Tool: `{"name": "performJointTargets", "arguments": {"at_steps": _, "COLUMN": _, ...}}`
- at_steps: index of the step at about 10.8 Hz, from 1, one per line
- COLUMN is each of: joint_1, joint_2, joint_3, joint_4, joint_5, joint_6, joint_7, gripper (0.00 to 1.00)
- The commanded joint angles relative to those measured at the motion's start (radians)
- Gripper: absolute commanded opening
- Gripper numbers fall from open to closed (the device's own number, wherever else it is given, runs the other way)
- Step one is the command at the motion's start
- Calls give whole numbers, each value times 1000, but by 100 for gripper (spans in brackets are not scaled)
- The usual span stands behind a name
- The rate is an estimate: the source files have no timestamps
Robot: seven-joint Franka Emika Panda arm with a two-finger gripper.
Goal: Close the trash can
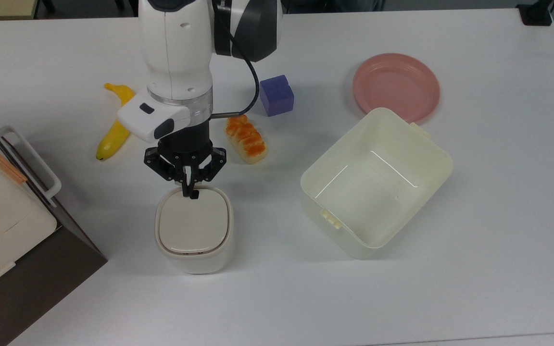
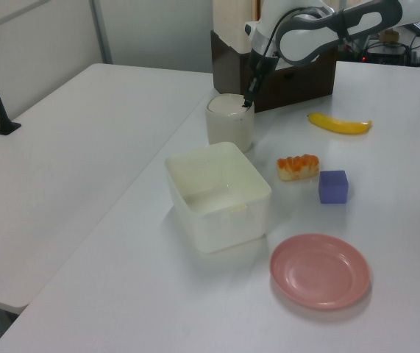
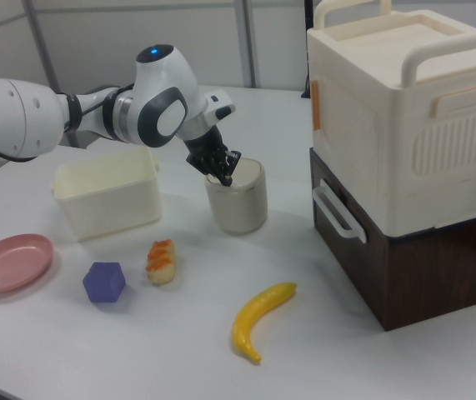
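The trash can is a small cream bin standing on the white table, and its beige lid lies flat in the rim. My gripper points down with its fingers shut together. The tips touch the lid's edge at the top view's upper side, and they hide the lid's button. In the left view the gripper sits at the right rim of the trash can. In the right view the gripper presses at the top left of the trash can.
A larger lidless cream tub stands at the top view's right of the bin. A pink plate, a purple cube, an orange-topped toy food and a banana lie behind. A brown and cream box fills the left edge.
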Motion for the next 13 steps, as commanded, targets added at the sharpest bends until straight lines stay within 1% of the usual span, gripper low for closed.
{"name": "performJointTargets", "arguments": {"at_steps": 1, "joint_1": 18, "joint_2": 13, "joint_3": -16, "joint_4": -24, "joint_5": 20, "joint_6": -3, "joint_7": -20, "gripper": 11}}
{"name": "performJointTargets", "arguments": {"at_steps": 2, "joint_1": 18, "joint_2": -13, "joint_3": -14, "joint_4": -23, "joint_5": 25, "joint_6": -5, "joint_7": -12, "gripper": 18}}
{"name": "performJointTargets", "arguments": {"at_steps": 3, "joint_1": 19, "joint_2": -57, "joint_3": -14, "joint_4": -29, "joint_5": 28, "joint_6": -12, "joint_7": -7, "gripper": 31}}
{"name": "performJointTargets", "arguments": {"at_steps": 4, "joint_1": 21, "joint_2": -97, "joint_3": -14, "joint_4": -50, "joint_5": 34, "joint_6": -17, "joint_7": 9, "gripper": 51}}
{"name": "performJointTargets", "arguments": {"at_steps": 6, "joint_1": 27, "joint_2": -163, "joint_3": -13, "joint_4": -100, "joint_5": 40, "joint_6": -20, "joint_7": 49, "gripper": 100}}
{"name": "performJointTargets", "arguments": {"at_steps": 7, "joint_1": 39, "joint_2": -191, "joint_3": -13, "joint_4": -130, "joint_5": 40, "joint_6": -37, "joint_7": 51, "gripper": 100}}
{"name": "performJointTargets", "arguments": {"at_steps": 8, "joint_1": 39, "joint_2": -233, "joint_3": -11, "joint_4": -162, "joint_5": 37, "joint_6": -102, "joint_7": 51, "gripper": 100}}
{"name": "performJointTargets", "arguments": {"at_steps": 10, "joint_1": 38, "joint_2": -319, "joint_3": -13, "joint_4": -173, "joint_5": 25, "joint_6": -336, "joint_7": 49, "gripper": 100}}
{"name": "performJointTargets", "arguments": {"at_steps": 11, "joint_1": 32, "joint_2": -350, "joint_3": -5, "joint_4": -168, "joint_5": 2, "joint_6": -442, "joint_7": 51, "gripper": 100}}
{"name": "performJointTargets", "arguments": {"at_steps": 12, "joint_1": 18, "joint_2": -378, "joint_3": 24, "joint_4": -165, "joint_5": -47, "joint_6": -516, "joint_7": 57, "gripper": 100}}
{"name": "performJointTargets", "arguments": {"at_steps": 13, "joint_1": -19, "joint_2": -389, "joint_3": 65, "joint_4": -161, "joint_5": -84, "joint_6": -563, "joint_7": 136, "gripper": 100}}
